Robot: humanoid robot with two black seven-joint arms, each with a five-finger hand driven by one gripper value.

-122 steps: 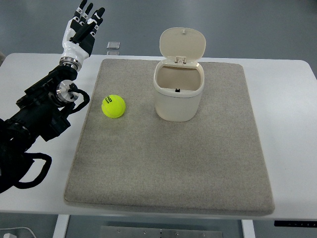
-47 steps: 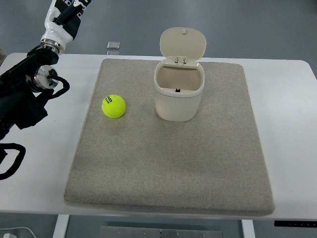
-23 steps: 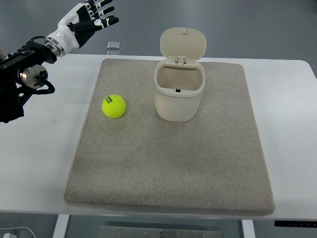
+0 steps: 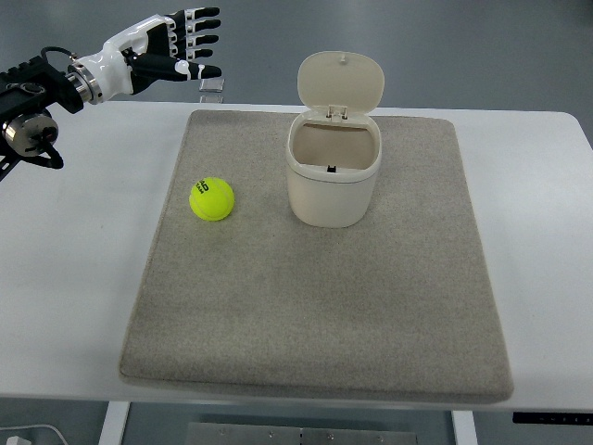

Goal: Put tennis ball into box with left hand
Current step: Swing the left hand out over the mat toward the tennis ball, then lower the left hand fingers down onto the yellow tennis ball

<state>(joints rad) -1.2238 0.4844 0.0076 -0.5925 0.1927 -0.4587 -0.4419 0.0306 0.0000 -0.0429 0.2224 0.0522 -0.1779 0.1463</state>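
Tennis ball [image 4: 212, 199] on grey mat [image 4: 315, 306], left of open-lidded box [image 4: 334, 170]. Left hand [image 4: 153, 54] raised over desk's [image 4: 65, 278] far-left corner, fingers [image 4: 196, 43] spread, empty, well apart from ball.

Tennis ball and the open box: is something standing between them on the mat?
No. The tennis ball lies on bare mat left of the box, whose lid is up. The left hand is apart, far-left.

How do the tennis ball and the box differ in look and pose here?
The tennis ball is bright yellow-green and round; the box is cream and much bigger. The ball lies low on the mat; the box stands upright with its lid flipped open. Both sit on the mat, apart, untouched.
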